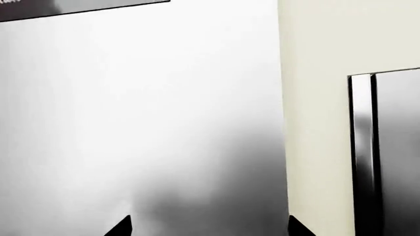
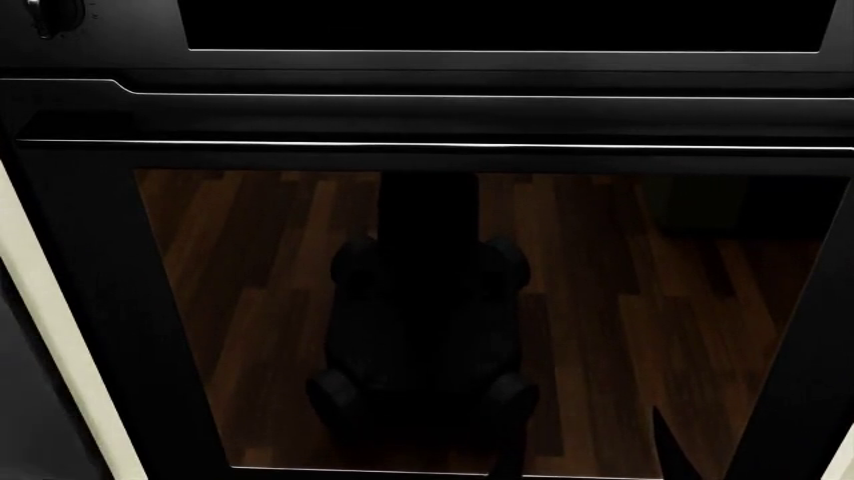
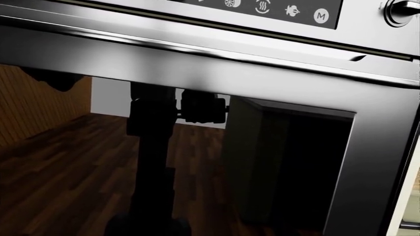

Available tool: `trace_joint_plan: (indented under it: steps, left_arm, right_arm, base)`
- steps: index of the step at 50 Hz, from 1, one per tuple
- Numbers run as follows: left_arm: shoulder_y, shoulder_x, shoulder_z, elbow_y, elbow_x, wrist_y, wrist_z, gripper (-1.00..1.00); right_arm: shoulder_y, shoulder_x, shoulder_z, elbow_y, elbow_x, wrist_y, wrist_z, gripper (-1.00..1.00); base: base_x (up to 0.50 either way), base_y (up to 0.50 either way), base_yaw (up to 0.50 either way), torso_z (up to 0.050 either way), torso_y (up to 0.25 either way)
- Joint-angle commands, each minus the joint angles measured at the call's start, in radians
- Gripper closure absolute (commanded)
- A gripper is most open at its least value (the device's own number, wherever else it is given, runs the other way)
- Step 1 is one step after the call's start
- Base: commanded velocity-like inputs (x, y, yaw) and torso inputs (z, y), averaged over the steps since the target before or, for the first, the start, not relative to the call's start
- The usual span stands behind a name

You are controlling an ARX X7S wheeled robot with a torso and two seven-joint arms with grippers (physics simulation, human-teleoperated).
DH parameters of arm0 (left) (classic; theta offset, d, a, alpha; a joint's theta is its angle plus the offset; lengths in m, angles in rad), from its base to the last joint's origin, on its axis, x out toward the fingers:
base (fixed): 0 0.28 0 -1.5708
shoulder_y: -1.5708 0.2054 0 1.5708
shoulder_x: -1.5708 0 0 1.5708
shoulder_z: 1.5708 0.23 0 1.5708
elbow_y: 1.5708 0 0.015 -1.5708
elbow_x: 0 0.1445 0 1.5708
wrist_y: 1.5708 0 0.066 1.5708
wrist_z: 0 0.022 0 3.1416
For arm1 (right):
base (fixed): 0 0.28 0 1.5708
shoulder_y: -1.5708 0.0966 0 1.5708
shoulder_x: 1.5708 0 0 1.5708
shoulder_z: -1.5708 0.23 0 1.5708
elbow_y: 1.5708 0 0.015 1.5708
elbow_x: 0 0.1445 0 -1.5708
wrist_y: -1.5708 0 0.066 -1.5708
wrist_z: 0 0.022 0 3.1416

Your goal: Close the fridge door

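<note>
only left wrist and head views show fridge door.

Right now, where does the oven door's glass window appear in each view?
Head view: the oven window fills the centre.
Right wrist view: it takes up most of the picture, below the control panel.
Left wrist view: not in it.
Shared landmark: the cream strip, seen in the head and left wrist views.
</note>
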Motion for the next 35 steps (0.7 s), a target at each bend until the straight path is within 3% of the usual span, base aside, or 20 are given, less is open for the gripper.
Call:
trace_joint_plan:
  steps: [1, 6, 8, 11, 35]
  left_arm:
    - [0.363, -0.039, -0.08, 0.571, -0.172, -0.165, -0.053, -1.0]
    - [0.802, -0.032, -0.098, 1.008, -0.262, -0.179, -0.097, -1.0]
    - [0.992, -0.038, -0.068, 1.098, -0.206, -0.103, -0.073, -1.0]
    - [1.091, -0.045, -0.08, 1.131, -0.197, -0.068, -0.065, -1.0]
    - [1.027, -0.007, -0.041, 0.991, -0.179, -0.034, -0.057, -1.0]
  right_arm:
    - [-0.003, 0.007, 0.002, -0.003, 0.003, 0.003, 0.004, -1.0]
    - [-0.015, 0.011, 0.004, -0.018, 0.006, 0.007, 0.009, -1.0]
    - [-0.02, 0.015, 0.006, -0.031, 0.009, 0.015, 0.01, -1.0]
    - [-0.018, 0.016, 0.005, -0.034, 0.009, 0.017, 0.011, -1.0]
    - [-0.021, 0.019, -0.002, -0.042, 0.012, 0.015, 0.019, -1.0]
  base:
    - [0.0, 0.0, 0.0, 0.0, 0.0]
    - [0.0, 0.0, 0.0, 0.0, 0.0]
    - [0.0, 0.0, 0.0, 0.0, 0.0]
    - [0.0, 0.0, 0.0, 0.0, 0.0]
    - [0.0, 0.0, 0.0, 0.0, 0.0]
